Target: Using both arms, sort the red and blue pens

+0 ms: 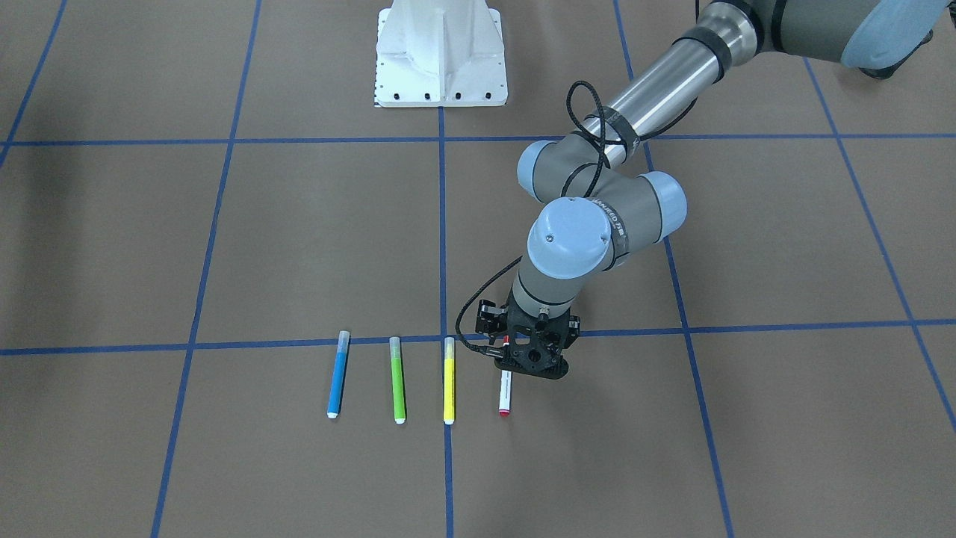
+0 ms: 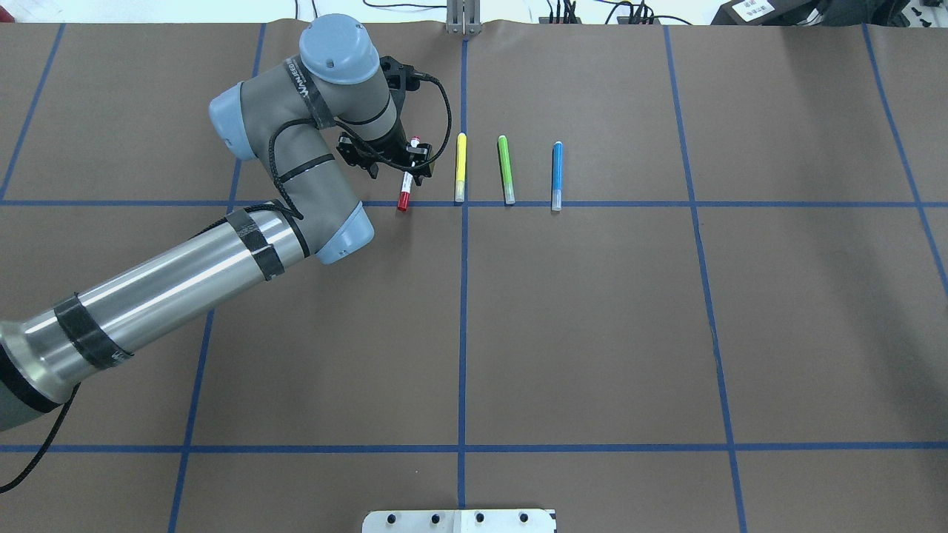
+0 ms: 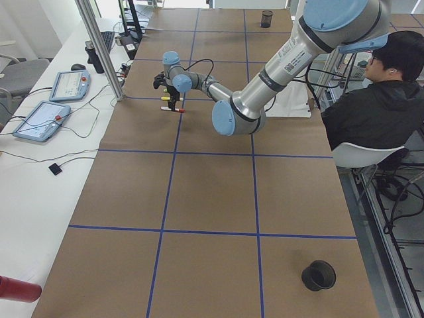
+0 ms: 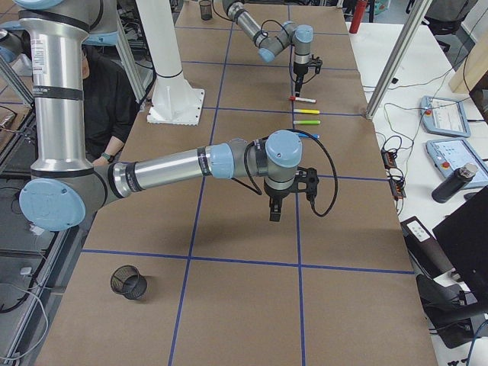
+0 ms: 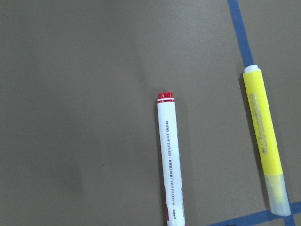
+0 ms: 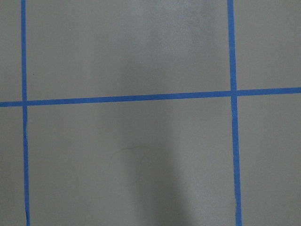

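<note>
Pen (image 1: 505, 392), red-capped, lies flat beneath left tool (image 1: 534, 357).

One camera sits behind my shoulders looking down on the counter (image 2: 592, 333); another faces me from across it, steeply down, and both take in the red pen (image 2: 404, 194) under my left arm (image 2: 185, 289). Two farther ones look along the counter from its ends. My wrist cameras look straight down, close: left on that pen and the yellow marker (image 5: 263, 136), right on blue tape lines (image 6: 127, 100).

Brown blue-gridded table (image 2: 592, 333), on it a row: red pen (image 1: 506, 392), yellow marker (image 2: 460, 169), green marker (image 2: 506, 169), blue pen (image 2: 557, 175).
</note>
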`<state>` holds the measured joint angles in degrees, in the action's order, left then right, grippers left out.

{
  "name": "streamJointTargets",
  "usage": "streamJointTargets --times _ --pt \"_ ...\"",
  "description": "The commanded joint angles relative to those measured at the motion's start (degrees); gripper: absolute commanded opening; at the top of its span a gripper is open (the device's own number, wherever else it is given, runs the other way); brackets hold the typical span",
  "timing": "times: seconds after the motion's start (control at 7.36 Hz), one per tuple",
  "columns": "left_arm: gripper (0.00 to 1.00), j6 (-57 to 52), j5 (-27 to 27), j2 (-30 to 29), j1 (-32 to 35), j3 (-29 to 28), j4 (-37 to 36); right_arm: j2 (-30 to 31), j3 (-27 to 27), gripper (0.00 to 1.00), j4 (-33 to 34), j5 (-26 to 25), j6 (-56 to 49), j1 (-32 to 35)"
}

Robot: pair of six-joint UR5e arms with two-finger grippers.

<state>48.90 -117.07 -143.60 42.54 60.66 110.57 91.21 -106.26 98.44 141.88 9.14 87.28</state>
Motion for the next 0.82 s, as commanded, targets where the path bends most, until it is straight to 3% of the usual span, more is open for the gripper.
streamJointTargets --times 0.0,0.68 --pt "0.71 0.32 1.57 -0.54 -0.79 -1.5 1.67 -0.06 0.0 1.0 -0.01 0.15 0.0 0.0" --pt "0.68 0.32 2.28 -2.03 -0.97 -3.88 1.58 -0.06 0.0 1.0 -0.01 0.15 0.0 0.0"
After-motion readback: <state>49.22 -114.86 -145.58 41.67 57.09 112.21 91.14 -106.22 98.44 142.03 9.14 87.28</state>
